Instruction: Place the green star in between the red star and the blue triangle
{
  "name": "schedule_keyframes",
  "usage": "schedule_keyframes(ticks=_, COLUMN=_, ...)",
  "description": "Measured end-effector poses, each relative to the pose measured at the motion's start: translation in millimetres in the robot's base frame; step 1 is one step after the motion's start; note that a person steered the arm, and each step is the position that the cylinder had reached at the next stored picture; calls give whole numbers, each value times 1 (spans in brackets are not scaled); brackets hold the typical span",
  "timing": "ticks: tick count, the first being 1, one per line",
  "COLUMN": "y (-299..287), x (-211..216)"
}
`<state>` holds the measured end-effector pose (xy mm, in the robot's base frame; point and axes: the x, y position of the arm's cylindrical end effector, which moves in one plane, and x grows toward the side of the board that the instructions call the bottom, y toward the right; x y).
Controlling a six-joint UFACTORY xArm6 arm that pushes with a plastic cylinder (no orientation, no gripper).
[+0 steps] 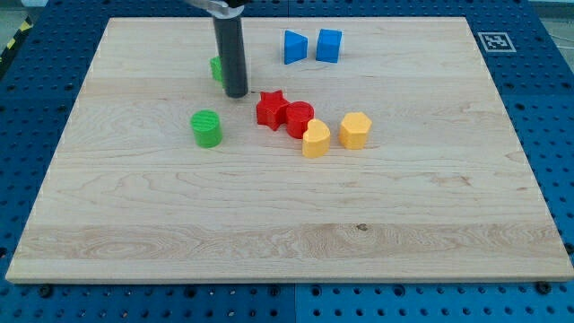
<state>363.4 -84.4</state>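
Wooden board [287, 242] on a blue table. A dark rod stands upright, its tip [236, 94] touching the green star [216, 68], mostly hidden behind it left of centre. Red star [271, 109] lies just right of the tip, touching a red cylinder [300, 118]. Blue triangle [294, 47] sits farther back right.
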Motion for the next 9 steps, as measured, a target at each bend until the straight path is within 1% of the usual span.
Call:
schedule_keyframes(ticks=2, y=-58, x=0)
schedule_keyframes(ticks=4, y=-67, x=-42)
schedule_keyframes(ticks=5, y=-65, x=-43)
schedule_keyframes(ticks=7, y=-4, x=-43)
schedule_keyframes(ticks=9, y=26, x=-43)
